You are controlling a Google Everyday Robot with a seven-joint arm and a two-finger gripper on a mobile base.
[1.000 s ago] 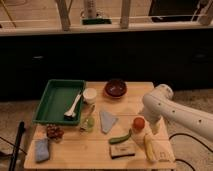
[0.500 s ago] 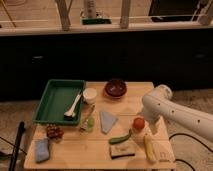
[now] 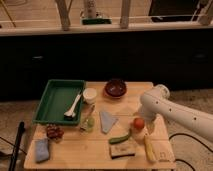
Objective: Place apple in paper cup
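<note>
Camera view, the only one. Landmark: paper cup (image 3: 89,95), cream-white, upright, toward the back of the wooden surface (image 3: 75,152). What is inside it cannot be made out.

Left of the cup, close against it: green tray (image 3: 47,102), with a white spoon (image 3: 73,106) lying in the corner nearest the cup. Just right of the cup: dark bowl (image 3: 115,88).

Apple (image 3: 138,123): red-orange, on the surface well to the front-right of the cup. A pale shape sits directly in front of it; cannot identify.

White arm (image 3: 175,114) enters from the right and is cut off by the frame edge. Its rounded joint stands right of the cup, beyond the bowl. Claw (image 3: 146,121) is at the arm's low end, front-right of the cup and right beside the apple. It is mostly lost against the white casing. Set wide, gripping nothing. Whether it touches the apple cannot be told.

Between cup and apple: grey-blue cloth (image 3: 107,121). Directly in front of the cup: small green bottle (image 3: 87,124).

Farther front-right of the cup: green vegetable (image 3: 120,139), sponge-like block (image 3: 122,150), banana (image 3: 149,147).

Front-left of the cup: brown lump (image 3: 53,131) and blue item (image 3: 42,149), both hard to identify. Black pole (image 3: 17,145) is left of them, off the surface, cut by the bottom edge.
</note>
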